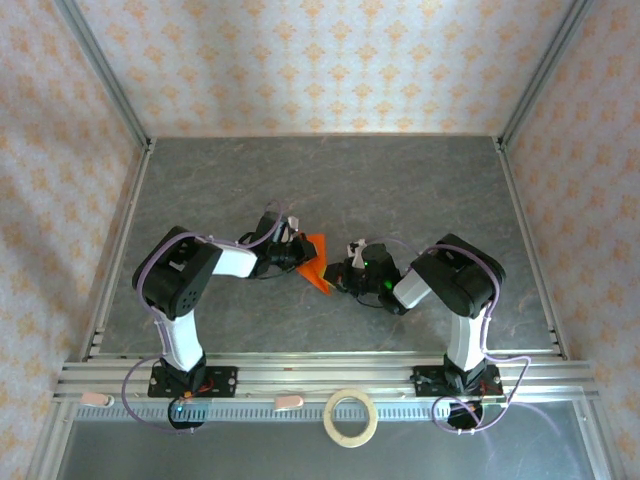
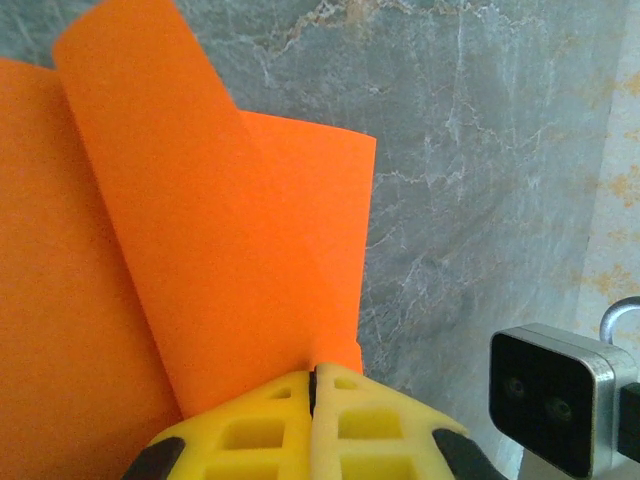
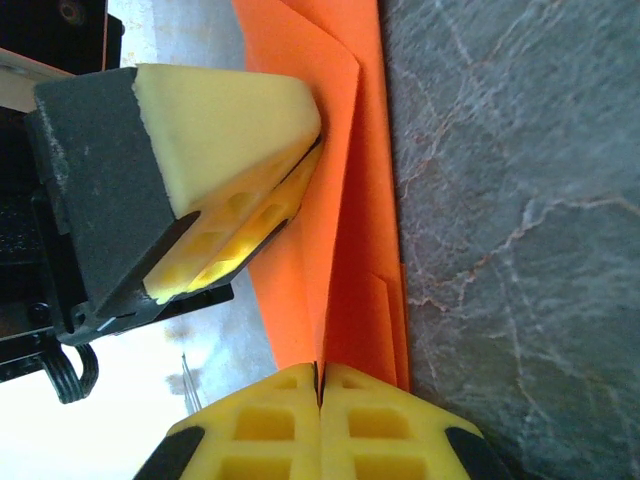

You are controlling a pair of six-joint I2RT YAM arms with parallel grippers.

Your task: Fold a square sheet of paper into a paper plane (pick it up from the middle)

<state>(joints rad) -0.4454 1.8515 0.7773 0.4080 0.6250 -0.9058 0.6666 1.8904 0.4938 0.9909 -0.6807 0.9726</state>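
Grey marbled worktop, patterned walls on three sides. Your left arm rises from the near edge on the left and bends in toward the middle. Your right arm mirrors it from the near edge on the right.

Pale tape ring lies flat at the near edge, just in front of the metal rail, between the two arm bases and well apart from the paper.

Paper plane is bright orange and about mid-worktop, a bit nearer the near edge than the far one, between your two tools. In the top view its narrow end points toward the near edge. The left wrist view shows one flap curling up over the flatter layer. In the right wrist view it stands on edge beside the worktop surface; can't tell if it touches.

Your left tool is on the plane's left side, pressed together and pinching the paper; the orange edge runs into the seam between its yellow fingers. Your right tool is on the plane's right side near the narrow end, also pressed together, pinching the folded edge.
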